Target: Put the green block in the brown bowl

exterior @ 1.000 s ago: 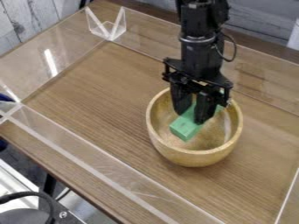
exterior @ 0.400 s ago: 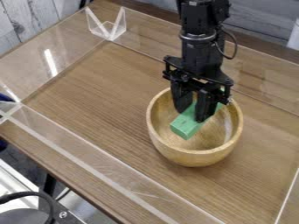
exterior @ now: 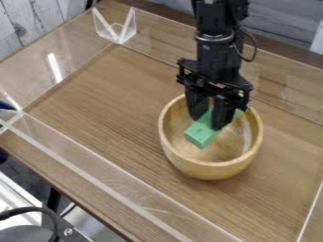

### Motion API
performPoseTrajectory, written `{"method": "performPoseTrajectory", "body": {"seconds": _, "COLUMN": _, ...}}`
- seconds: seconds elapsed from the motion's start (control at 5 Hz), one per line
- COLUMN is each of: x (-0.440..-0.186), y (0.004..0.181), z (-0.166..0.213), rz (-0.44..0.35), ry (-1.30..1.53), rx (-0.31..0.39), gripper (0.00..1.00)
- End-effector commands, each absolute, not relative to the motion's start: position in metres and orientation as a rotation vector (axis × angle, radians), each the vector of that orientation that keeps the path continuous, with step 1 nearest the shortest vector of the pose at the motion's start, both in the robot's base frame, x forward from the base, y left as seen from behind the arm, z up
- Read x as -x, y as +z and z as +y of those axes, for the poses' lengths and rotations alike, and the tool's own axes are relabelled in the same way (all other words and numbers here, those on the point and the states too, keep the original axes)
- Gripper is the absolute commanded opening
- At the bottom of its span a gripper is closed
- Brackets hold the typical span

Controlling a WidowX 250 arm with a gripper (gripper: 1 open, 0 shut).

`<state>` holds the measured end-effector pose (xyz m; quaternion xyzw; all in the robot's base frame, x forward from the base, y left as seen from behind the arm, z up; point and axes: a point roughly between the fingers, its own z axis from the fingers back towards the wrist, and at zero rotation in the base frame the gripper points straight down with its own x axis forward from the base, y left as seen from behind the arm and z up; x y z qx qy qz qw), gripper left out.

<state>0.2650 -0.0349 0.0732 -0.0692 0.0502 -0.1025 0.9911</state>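
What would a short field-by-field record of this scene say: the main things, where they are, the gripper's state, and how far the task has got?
surface: wooden table with clear walls
brown bowl: upright on the table, right of centre
green block: inside the bowl, between the gripper fingers
gripper: pointing down into the bowl, closed on the block
task stage: block in the bowl, not yet released

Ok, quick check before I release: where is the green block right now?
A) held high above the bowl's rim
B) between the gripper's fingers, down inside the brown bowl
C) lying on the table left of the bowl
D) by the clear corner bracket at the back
B: the green block sits between the fingers of the gripper, lowered inside the rim of the brown bowl.
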Motion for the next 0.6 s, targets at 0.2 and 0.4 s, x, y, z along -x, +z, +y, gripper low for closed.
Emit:
{"method": "performPoseTrajectory", "body": {"seconds": 0.2, "x": -0.2782, "y": 0.0849, "z": -0.0325, "rz": 0.049, "ry": -0.204, "rx": 0.133, "gripper": 0.0}}
{"method": "performPoseTrajectory", "body": {"seconds": 0.4, "x": -0.2788, "y": 0.0842, "z": -0.0321, "rz": 0.053, "ry": -0.202, "rx": 0.132, "gripper": 0.0}}
